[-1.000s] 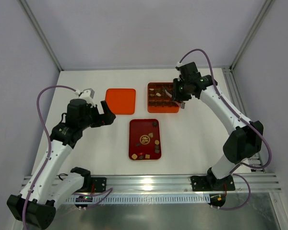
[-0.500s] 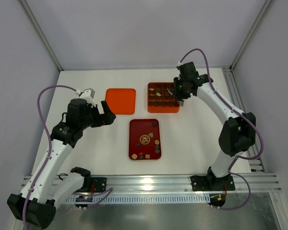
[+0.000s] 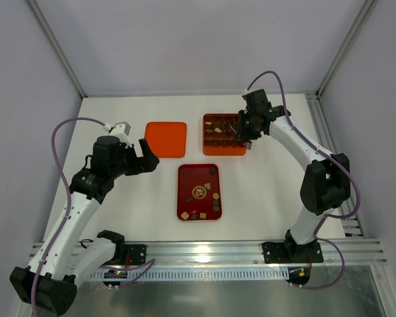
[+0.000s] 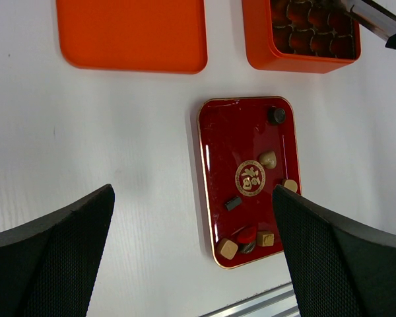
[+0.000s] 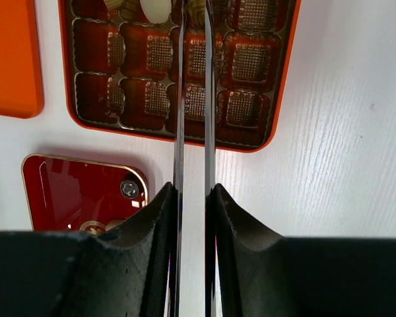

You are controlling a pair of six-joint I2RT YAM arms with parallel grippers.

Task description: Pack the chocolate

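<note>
Several small pieces of chocolate (image 4: 227,248) lie on the dark red tray (image 4: 214,165), also seen from above as the tray (image 3: 185,191). My right gripper (image 5: 193,191) is shut on a pair of metal tongs (image 5: 179,119). The blades reach over the orange compartment box (image 5: 285,79). A tan piece (image 5: 197,8) sits between their tips at the far row, partly cut off by the frame. From above, this gripper (image 3: 246,125) hovers at the right side of the box (image 3: 223,151). My left gripper (image 4: 193,195) is open and empty above the table left of the tray.
An orange lid (image 3: 165,139) lies flat left of the box. The box holds a few pieces (image 5: 155,8) in its far row. A metal rail (image 3: 204,251) runs along the near table edge. White walls close in the back and sides.
The right arm has swung slightly, and its gripper with the tongs moved down a little. The left arm has not moved.
</note>
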